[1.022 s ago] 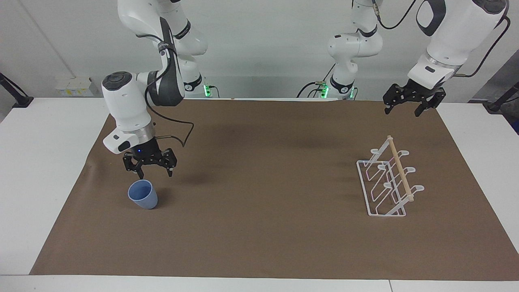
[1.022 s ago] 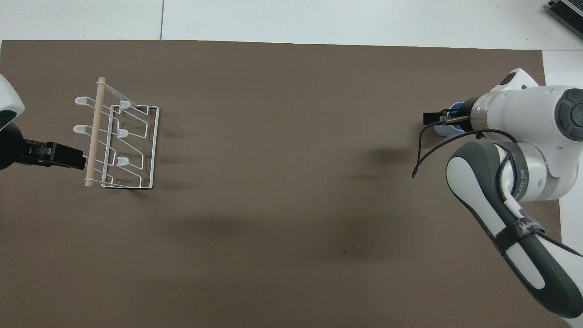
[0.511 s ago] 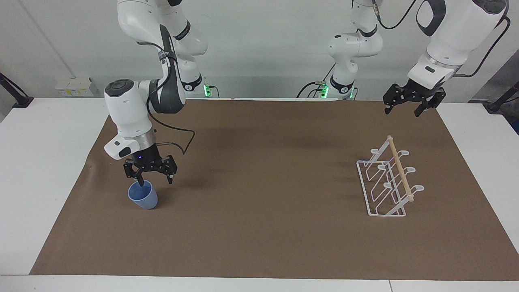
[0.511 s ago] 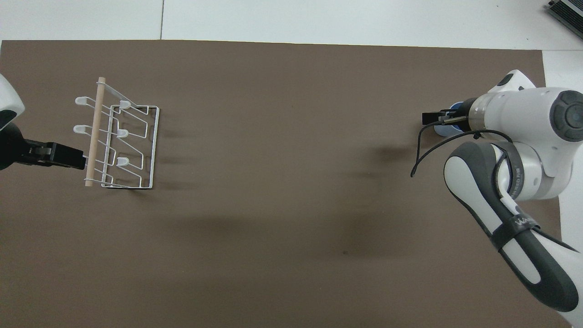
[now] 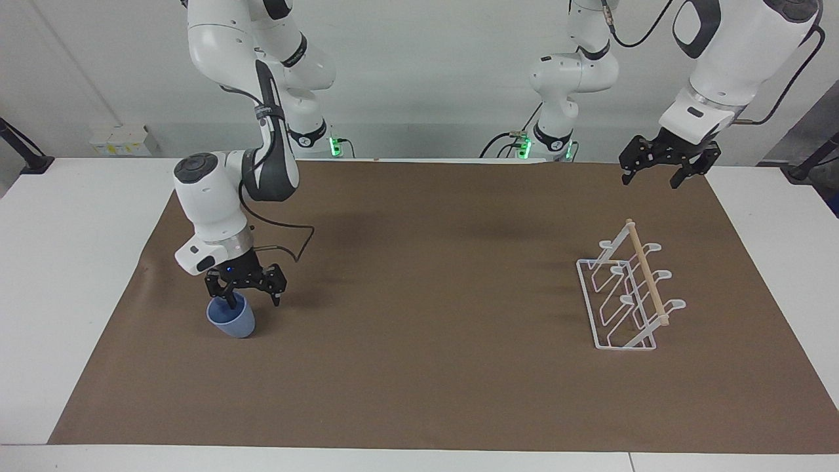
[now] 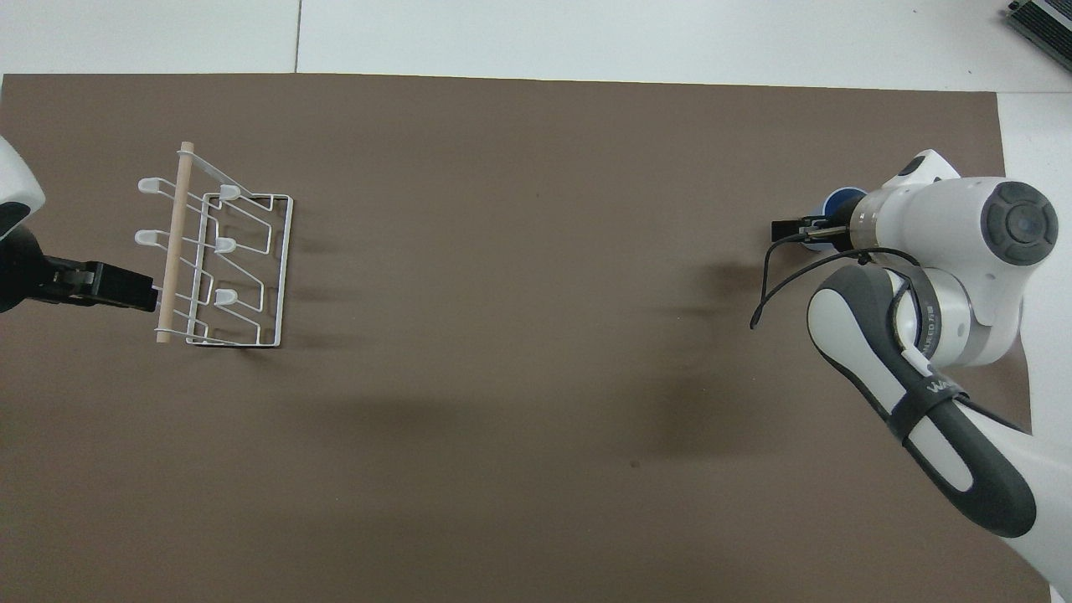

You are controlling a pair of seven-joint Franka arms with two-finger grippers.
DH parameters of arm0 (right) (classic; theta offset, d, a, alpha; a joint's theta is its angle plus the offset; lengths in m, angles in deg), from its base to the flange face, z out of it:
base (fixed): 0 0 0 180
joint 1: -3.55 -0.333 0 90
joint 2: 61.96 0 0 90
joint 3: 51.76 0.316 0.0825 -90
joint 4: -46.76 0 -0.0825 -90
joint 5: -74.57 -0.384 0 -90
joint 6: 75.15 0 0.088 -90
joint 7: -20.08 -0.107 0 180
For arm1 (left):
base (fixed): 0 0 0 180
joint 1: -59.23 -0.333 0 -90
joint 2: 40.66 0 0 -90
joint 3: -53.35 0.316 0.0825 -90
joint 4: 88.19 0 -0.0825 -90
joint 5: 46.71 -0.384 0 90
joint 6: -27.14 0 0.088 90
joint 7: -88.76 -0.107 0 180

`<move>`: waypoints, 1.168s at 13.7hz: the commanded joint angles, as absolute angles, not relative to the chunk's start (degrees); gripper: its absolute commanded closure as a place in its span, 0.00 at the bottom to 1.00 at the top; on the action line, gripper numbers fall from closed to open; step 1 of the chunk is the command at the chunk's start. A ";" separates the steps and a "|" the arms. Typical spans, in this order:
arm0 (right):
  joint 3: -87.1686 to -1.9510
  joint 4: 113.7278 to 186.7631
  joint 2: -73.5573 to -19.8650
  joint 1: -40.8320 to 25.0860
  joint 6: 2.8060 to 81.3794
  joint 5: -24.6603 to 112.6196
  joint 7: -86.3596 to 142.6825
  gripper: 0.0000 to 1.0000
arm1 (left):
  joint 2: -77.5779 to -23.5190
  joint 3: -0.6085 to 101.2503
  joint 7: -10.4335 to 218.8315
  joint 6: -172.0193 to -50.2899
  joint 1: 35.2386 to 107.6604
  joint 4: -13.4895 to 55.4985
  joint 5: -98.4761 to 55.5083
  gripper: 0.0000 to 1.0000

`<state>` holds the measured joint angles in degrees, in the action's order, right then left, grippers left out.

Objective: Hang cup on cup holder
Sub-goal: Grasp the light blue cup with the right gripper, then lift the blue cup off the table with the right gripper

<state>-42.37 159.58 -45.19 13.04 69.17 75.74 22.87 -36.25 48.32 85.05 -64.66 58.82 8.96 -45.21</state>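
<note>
Facing view shows the right gripper [image 5: 250, 299] low at the cup [image 5: 231, 317]. Its fingers are spread apart, one finger dipping inside the cup's mouth and the other outside, so the wall of the cup sits between them. Nothing is pinched yet. The cup stands on the brown mat [image 5: 419, 367] at the right arm's end of the table, well apart from the holder [image 5: 628, 296], which sits at the left arm's end.

The step now looks like grabbing the cup. To do it well, I think the gripper should go a bit lower so the fingers hold plenty of the wall, not just the thin rim. Then it should squeeze slowly, because the cup is light and could tip or slide. It should lift straight up.

The left gripper [image 5: 661, 169] waits up in the air, over the mat by the holder, with its fingers spread and holding nothing
</note>
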 commanded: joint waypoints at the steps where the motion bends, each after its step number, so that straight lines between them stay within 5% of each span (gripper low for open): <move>1: -41.74 160.75 -45.53 14.53 70.57 76.94 23.23 0.00 | -34.95 48.51 85.86 -65.41 59.06 10.33 -45.83 0.00; 3: -41.74 160.75 -45.62 14.54 70.48 76.94 23.77 0.01 | -34.95 48.52 85.86 -65.41 59.06 10.33 -45.83 0.00; 6: -41.74 160.75 -45.62 14.54 70.66 76.94 23.24 0.27 | -34.95 48.60 85.86 -65.41 58.79 10.33 -45.83 0.00; 8: -41.74 160.75 -45.53 14.54 70.66 76.94 23.06 0.54 | -34.95 48.60 85.77 -65.32 58.79 10.16 -45.83 0.00; 10: -41.74 160.75 -45.62 14.54 70.31 76.94 23.15 0.98 | -34.95 48.51 85.59 -65.32 58.88 10.16 -45.83 0.00; 16: -41.74 160.31 -45.53 14.54 69.69 76.94 23.15 1.00 | -34.95 48.60 85.85 -65.41 58.88 10.16 -45.83 0.00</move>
<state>-42.41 159.68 -45.28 13.72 69.30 75.83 23.17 -36.25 48.51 85.14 -64.67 58.79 8.96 -45.21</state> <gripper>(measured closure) 0.938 0.000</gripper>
